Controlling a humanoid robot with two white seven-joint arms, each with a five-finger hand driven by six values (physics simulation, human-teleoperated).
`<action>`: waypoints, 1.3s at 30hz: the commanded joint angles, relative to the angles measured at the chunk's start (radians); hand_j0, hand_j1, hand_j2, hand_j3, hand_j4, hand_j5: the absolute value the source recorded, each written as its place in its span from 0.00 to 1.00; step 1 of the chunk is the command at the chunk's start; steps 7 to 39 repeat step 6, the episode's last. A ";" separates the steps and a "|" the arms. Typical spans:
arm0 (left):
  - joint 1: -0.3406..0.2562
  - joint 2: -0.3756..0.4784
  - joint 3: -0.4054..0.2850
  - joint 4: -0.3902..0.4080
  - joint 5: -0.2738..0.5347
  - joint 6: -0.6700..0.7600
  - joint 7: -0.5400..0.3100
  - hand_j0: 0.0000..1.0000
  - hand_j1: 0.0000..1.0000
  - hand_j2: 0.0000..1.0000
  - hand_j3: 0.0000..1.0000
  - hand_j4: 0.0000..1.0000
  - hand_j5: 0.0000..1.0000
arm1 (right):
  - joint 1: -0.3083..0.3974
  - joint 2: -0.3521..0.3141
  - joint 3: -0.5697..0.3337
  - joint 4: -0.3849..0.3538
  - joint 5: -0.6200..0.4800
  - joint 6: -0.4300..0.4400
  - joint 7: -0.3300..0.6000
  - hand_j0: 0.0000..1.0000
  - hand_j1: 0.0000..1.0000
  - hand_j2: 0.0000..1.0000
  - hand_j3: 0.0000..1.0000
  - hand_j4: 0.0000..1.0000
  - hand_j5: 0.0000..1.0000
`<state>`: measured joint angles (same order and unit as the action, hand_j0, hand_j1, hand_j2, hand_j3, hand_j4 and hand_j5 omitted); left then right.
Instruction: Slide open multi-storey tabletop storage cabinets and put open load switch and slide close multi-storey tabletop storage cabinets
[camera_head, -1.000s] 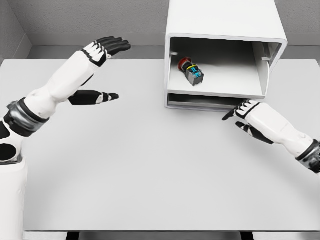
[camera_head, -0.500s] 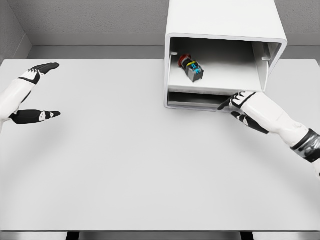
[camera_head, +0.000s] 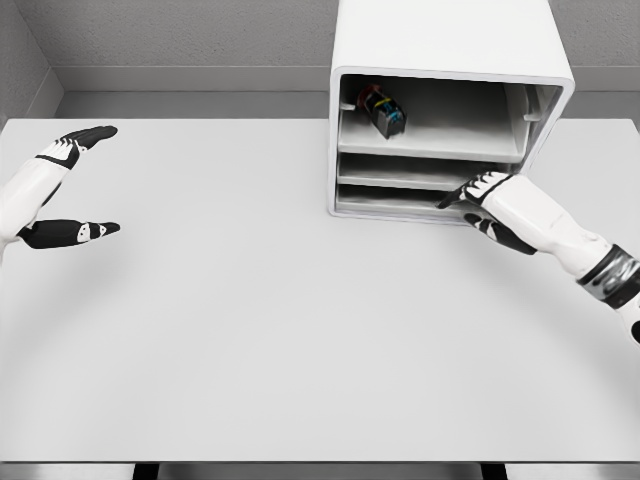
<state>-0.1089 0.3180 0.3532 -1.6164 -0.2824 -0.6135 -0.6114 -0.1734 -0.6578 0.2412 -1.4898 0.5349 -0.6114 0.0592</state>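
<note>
switch (camera_head: 381, 111) sits deep in the top drawer (camera_head: 430, 140) of the cabinet (camera_head: 450, 45); right hand (camera_head: 484, 199), fingers flat, gripping nothing, presses the drawer front to close it. left hand (camera_head: 62, 190) open, parked clear.

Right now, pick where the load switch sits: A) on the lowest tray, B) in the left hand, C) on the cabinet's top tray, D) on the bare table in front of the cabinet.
C: the load switch lies on the top tray inside the cabinet, while the left hand is spread at the table's left edge, holding nothing.
</note>
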 joint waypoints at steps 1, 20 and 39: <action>0.000 0.001 0.003 0.000 0.008 0.003 0.001 1.00 1.00 1.00 1.00 1.00 1.00 | 0.000 -0.043 -0.048 0.000 -0.013 0.001 -0.007 0.59 0.59 0.59 0.59 0.59 0.59; 0.000 0.001 0.003 0.000 0.009 0.003 0.001 1.00 1.00 1.00 1.00 1.00 1.00 | 0.069 -0.074 -0.165 0.008 -0.044 0.001 -0.005 0.60 0.60 0.60 0.60 0.60 0.60; 0.000 0.001 0.003 0.000 0.009 0.003 0.001 1.00 1.00 1.00 1.00 1.00 1.00 | 0.069 -0.074 -0.165 0.008 -0.044 0.001 -0.005 0.60 0.60 0.60 0.60 0.60 0.60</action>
